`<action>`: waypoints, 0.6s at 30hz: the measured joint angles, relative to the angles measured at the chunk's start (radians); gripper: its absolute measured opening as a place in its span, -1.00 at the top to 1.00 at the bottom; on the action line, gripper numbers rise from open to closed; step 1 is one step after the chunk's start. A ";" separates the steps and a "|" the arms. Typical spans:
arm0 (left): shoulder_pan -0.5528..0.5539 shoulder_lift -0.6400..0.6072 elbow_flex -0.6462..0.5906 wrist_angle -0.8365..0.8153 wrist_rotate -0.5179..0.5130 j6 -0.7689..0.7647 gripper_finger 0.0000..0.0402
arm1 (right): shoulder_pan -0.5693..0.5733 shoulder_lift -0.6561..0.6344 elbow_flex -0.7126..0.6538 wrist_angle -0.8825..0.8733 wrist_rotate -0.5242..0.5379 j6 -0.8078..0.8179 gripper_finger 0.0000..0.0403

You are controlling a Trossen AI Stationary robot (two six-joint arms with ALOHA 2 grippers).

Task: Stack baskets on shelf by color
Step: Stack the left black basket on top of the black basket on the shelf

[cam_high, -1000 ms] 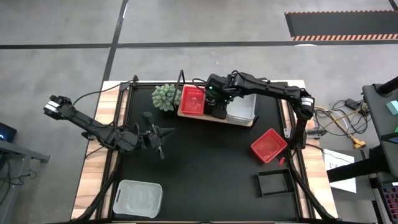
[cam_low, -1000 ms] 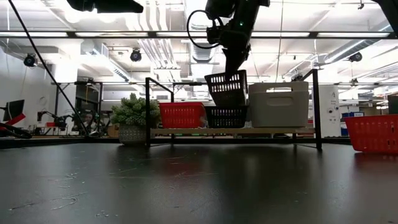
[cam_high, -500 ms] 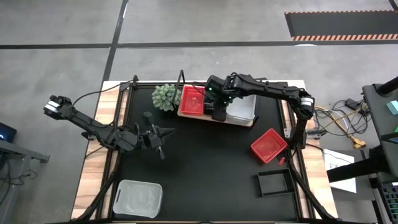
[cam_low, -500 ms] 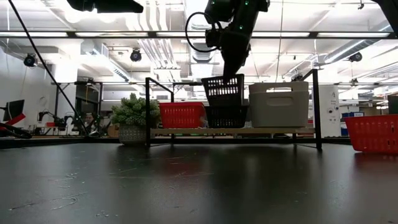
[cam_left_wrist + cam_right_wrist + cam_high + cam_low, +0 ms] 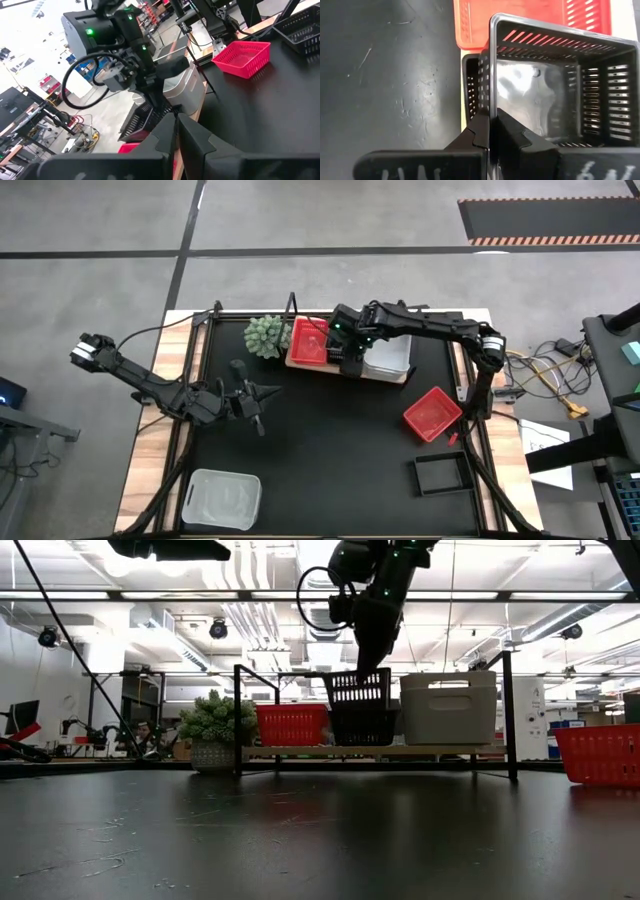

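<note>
Toward the left of the black mat (image 5: 330,440), the left gripper (image 5: 262,406) hangs idle above bare surface, its fingers (image 5: 200,140) pressed together around nothing. Near the mat's front left corner lies a translucent white basket (image 5: 221,498). Farther along, at the back edge, a green spiky plant (image 5: 267,335) stands just beside the wooden shelf (image 5: 400,374).

On the shelf, going rightward, sits a red basket (image 5: 309,341) at its left end, then a black basket (image 5: 471,85) in the middle, then a white-grey basket (image 5: 390,352) at the right end (in the low view this one stands taller than the red). The right gripper (image 5: 349,352) is over the middle spot, its fingers (image 5: 512,137) clamped on one wall of a second black basket (image 5: 358,707). From the right wrist view this held basket is lowered into the one beneath, whose rim still shows at one side; in the low view it is slightly tilted, and whether it is fully seated I cannot tell.

Well to the right, off the shelf, a second red basket (image 5: 432,413) lies on the mat at an angle, and another black basket (image 5: 441,474) rests near the front right corner.
</note>
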 joint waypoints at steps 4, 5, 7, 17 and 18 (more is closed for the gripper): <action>0.000 0.000 0.000 0.000 0.000 0.000 0.97 | 0.000 0.000 -0.038 0.059 0.000 0.019 0.96; 0.000 0.000 0.000 0.000 0.000 0.000 0.97 | 0.000 0.000 -0.046 0.073 0.000 0.034 0.96; 0.000 0.000 0.000 0.000 0.000 0.000 0.97 | 0.000 0.000 -0.058 0.093 0.000 0.058 0.96; 0.000 0.000 0.000 0.000 0.000 0.000 0.97 | 0.000 0.000 -0.071 0.102 0.000 0.079 0.95; 0.000 0.000 0.000 0.000 0.000 0.000 0.97 | 0.000 0.000 -0.071 0.101 0.000 0.078 0.95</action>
